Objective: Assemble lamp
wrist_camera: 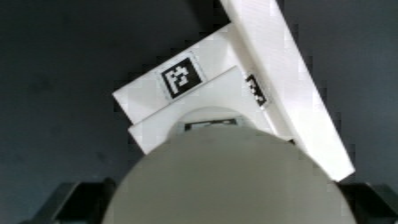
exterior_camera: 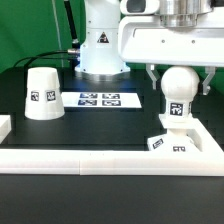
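Note:
The white bulb [exterior_camera: 178, 88] with its round head stands upright, its tagged stem down on or just over the blocky white base [exterior_camera: 168, 143] at the exterior view's right; I cannot tell if it touches. My gripper [exterior_camera: 178, 84] has a finger on each side of the bulb's head and is shut on it. In the wrist view the bulb [wrist_camera: 222, 175] fills the space between my gripper's [wrist_camera: 222, 208] dark fingers [wrist_camera: 71, 205], with the tagged base [wrist_camera: 175, 92] beyond it. The white cone shade [exterior_camera: 43, 93] stands alone at the exterior view's left.
The marker board [exterior_camera: 105, 99] lies flat mid-table between shade and base. A long white rail [exterior_camera: 100, 160] borders the table's near edge, and the base lies against it; it also shows in the wrist view [wrist_camera: 270, 55]. The arm's white pedestal [exterior_camera: 100, 55] stands behind.

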You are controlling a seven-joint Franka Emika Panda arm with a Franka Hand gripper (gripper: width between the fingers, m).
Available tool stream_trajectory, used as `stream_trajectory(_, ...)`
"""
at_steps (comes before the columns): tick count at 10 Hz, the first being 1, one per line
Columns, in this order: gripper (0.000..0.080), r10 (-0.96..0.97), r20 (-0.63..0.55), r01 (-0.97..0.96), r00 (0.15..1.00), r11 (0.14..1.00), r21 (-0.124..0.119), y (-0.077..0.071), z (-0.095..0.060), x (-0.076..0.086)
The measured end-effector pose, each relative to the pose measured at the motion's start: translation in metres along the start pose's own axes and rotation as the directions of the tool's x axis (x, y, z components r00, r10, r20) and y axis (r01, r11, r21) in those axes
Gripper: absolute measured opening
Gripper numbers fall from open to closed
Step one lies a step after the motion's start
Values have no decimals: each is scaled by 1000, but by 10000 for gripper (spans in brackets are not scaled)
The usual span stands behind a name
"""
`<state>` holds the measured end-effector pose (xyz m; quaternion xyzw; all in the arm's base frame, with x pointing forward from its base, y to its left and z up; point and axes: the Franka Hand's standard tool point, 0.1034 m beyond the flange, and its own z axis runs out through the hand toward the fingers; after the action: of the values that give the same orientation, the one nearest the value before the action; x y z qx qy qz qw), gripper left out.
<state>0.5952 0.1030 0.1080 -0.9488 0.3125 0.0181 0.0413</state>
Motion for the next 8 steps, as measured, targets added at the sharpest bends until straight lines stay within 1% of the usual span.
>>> stream_trajectory(2, 578, 196, 21, -197, 980, 980, 8, -2, 0, -3)
stream_trajectory(3, 578, 305, 35, -306, 952, 952, 11, -4, 0, -4)
stream_trajectory(5, 579, 516, 72, -519, 853, 855, 15, -9, 0, -5)
stream_trajectory(7, 579, 606, 90, -609, 790, 793, 14, -10, -1, -4)
stream_trajectory(8, 579, 617, 90, -620, 782, 784, 13, -10, -1, -4)
